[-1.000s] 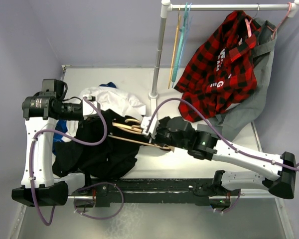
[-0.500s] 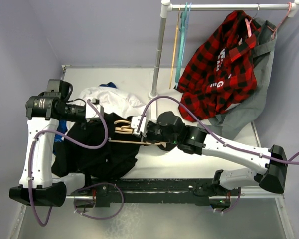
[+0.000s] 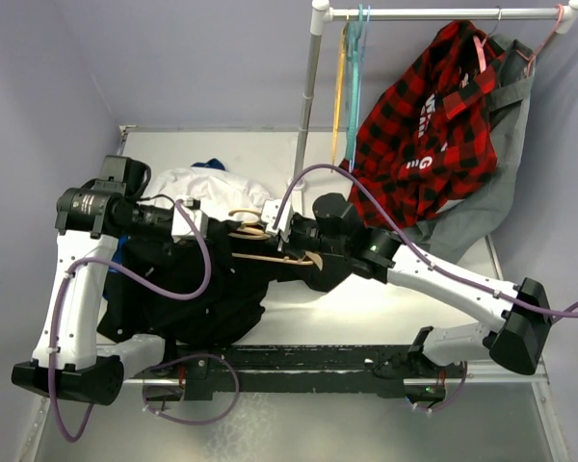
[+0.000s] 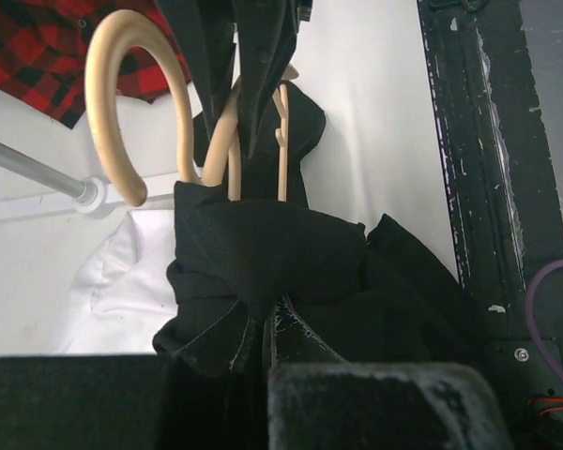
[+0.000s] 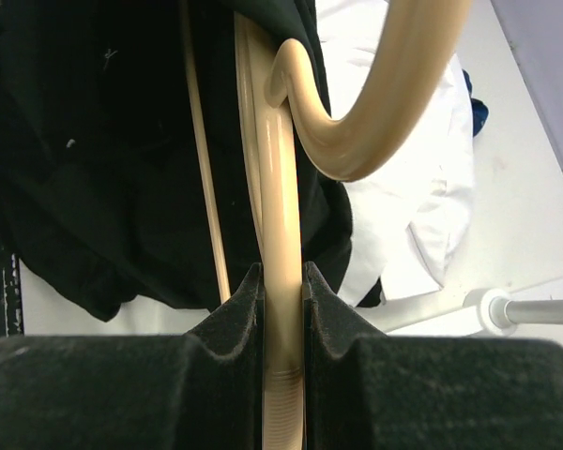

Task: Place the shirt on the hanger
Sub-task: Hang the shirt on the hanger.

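Black cloth, soft and floppy: the shirt (image 3: pixel 197 294) lies centre-left of the top view, a thick fold clamped in my closed left gripper (image 4: pixel 267 328). My right gripper (image 5: pixel 281 281) pinches the stiff wooden hanger (image 5: pixel 280 187).

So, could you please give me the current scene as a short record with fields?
left gripper: jaws shut on a bunch of the shirt
right gripper: jaws shut on the hanger, just below its hook
shirt: black, partly wrapped over the hanger, the rest heaped on the table
hanger: tan, held between the two grippers, hook uncovered
nearby: white shirt beside the black one; plaid shirt hanging on the rail
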Action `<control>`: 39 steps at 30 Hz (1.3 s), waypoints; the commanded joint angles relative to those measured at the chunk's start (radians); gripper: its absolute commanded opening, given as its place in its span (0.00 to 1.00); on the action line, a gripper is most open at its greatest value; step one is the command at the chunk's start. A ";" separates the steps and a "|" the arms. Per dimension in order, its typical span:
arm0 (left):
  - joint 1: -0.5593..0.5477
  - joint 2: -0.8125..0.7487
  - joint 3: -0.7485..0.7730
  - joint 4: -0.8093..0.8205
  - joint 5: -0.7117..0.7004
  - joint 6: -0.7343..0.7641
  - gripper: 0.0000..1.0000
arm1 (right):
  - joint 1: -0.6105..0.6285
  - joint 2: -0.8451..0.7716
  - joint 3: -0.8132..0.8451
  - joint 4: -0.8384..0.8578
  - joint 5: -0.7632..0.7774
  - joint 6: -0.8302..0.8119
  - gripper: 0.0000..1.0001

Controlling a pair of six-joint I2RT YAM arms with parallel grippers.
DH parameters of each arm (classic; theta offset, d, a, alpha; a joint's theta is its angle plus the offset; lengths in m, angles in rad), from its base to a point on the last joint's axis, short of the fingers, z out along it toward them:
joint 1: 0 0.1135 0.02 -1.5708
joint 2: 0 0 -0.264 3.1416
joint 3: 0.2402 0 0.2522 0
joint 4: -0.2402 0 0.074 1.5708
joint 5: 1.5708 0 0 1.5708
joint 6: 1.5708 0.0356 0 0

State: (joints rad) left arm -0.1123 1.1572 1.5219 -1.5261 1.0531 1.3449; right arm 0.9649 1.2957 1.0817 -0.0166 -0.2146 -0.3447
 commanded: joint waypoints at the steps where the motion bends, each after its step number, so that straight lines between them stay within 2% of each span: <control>1: -0.011 -0.028 -0.016 -0.022 0.009 -0.025 0.00 | -0.029 -0.007 0.082 0.101 -0.029 -0.005 0.00; 8: -0.013 -0.011 -0.025 -0.009 -0.018 -0.023 0.03 | -0.030 0.024 0.133 0.072 -0.057 0.000 0.00; 12: -0.013 -0.005 -0.015 0.056 -0.035 -0.069 0.05 | -0.028 0.034 0.152 0.049 -0.091 -0.002 0.00; 18: -0.013 -0.021 0.040 0.157 -0.050 -0.155 0.08 | -0.028 0.020 0.113 0.050 -0.084 0.006 0.00; 23: -0.013 -0.028 0.075 0.183 -0.079 -0.170 0.08 | -0.028 0.005 0.078 0.055 -0.088 0.022 0.00; 39: -0.013 -0.007 -0.019 0.192 -0.050 -0.176 0.10 | -0.025 -0.016 0.131 0.050 -0.150 0.056 0.00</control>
State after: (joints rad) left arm -0.1204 1.1423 1.5177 -1.3487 0.9855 1.1866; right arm 0.9394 1.3254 1.1423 -0.0544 -0.2955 -0.3126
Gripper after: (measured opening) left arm 0.092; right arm 0.148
